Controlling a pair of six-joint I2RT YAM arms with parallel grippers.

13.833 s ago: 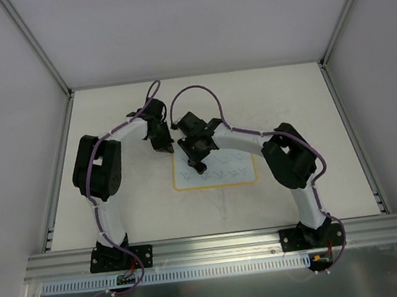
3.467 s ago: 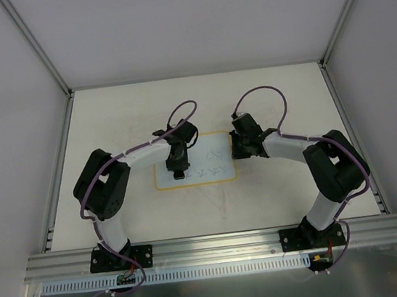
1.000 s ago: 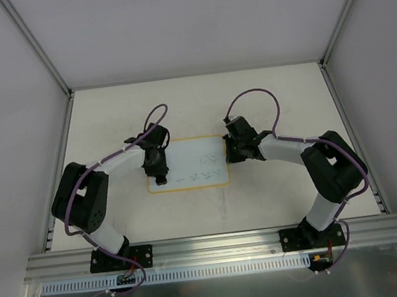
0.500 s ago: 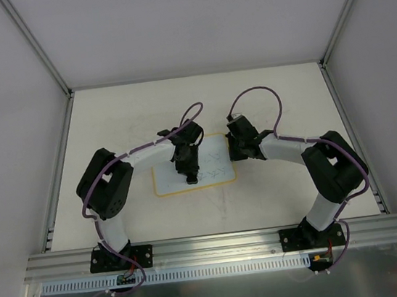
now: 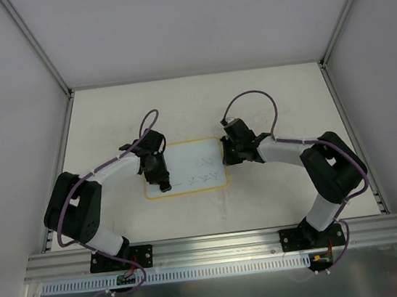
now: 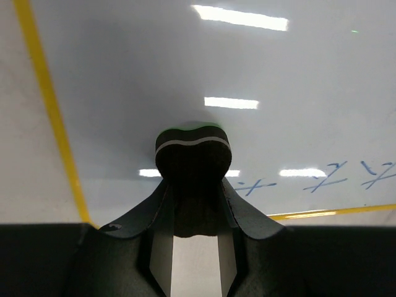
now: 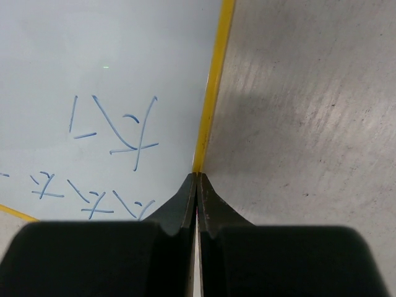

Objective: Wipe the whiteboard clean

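Note:
The whiteboard (image 5: 191, 157), white with a yellow border, lies flat at the table's middle. Blue scribbles (image 5: 205, 179) remain on its right and lower part. My left gripper (image 5: 161, 181) is shut on a black eraser block (image 6: 192, 151) and presses it onto the board's left part (image 6: 185, 62). Blue marks (image 6: 337, 179) lie to the eraser's right. My right gripper (image 5: 226, 155) is shut, its tips (image 7: 197, 177) against the board's yellow right edge (image 7: 213, 93). Blue writing (image 7: 124, 127) shows left of them.
The pale scuffed tabletop (image 5: 273, 102) surrounds the board. Grey walls with metal posts (image 5: 39, 48) close in the sides and back. An aluminium rail (image 5: 211, 246) with both arm bases runs along the near edge.
My left gripper has swept the eraser from the board's middle to its left part. The board has slid a little to the left. My right gripper stays at the right edge.

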